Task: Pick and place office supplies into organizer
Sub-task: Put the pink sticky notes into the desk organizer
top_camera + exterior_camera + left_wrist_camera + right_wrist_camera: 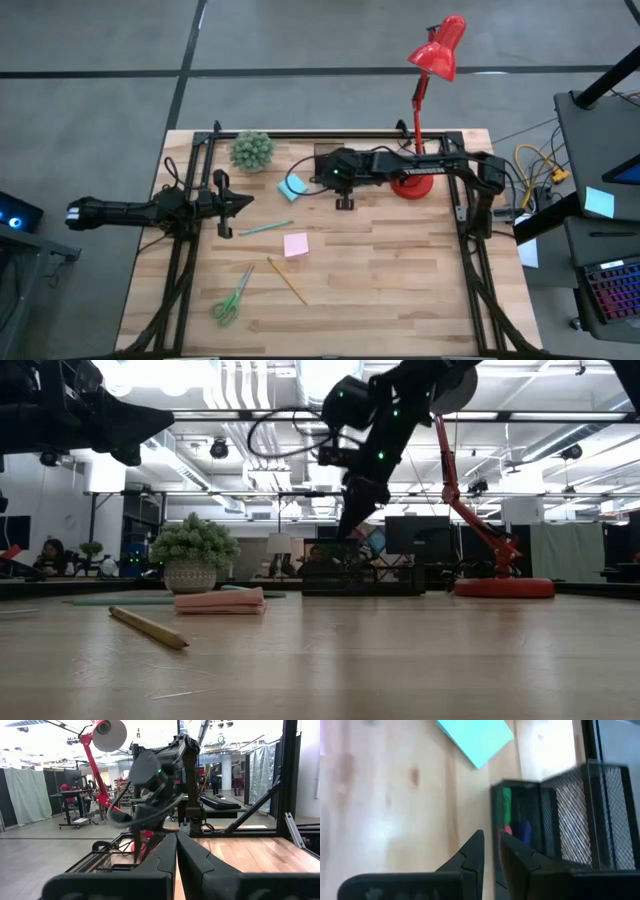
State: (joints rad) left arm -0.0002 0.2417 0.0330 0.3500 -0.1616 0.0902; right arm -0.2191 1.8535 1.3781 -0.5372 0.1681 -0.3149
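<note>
1. Right gripper (490, 851) hangs over the organizer (565, 815), fingers narrow, nothing visibly held.
2. Blue pad (291, 187) lies just beside; I'd lift clear before reaching.
3. Left gripper (232, 203) waits shut.

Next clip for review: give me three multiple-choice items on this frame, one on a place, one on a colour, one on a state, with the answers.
1. Where does the pink sticky pad lie?
A. On bare table
B. Inside the organizer
C. Under the scissors

2. What colour are the scissors' handles?
A. Red
B. Green
C. Black

3. How is the left tool set?
A. Wide open
B. Gripping the pencil
C. Shut, empty

Answers:
A: the high view shows the pad on open wood, apart from the organizer.
B: the handles show green near the table's front left.
C: in the left wrist view the fingers meet with nothing between; the pencil lies on the table.
</note>
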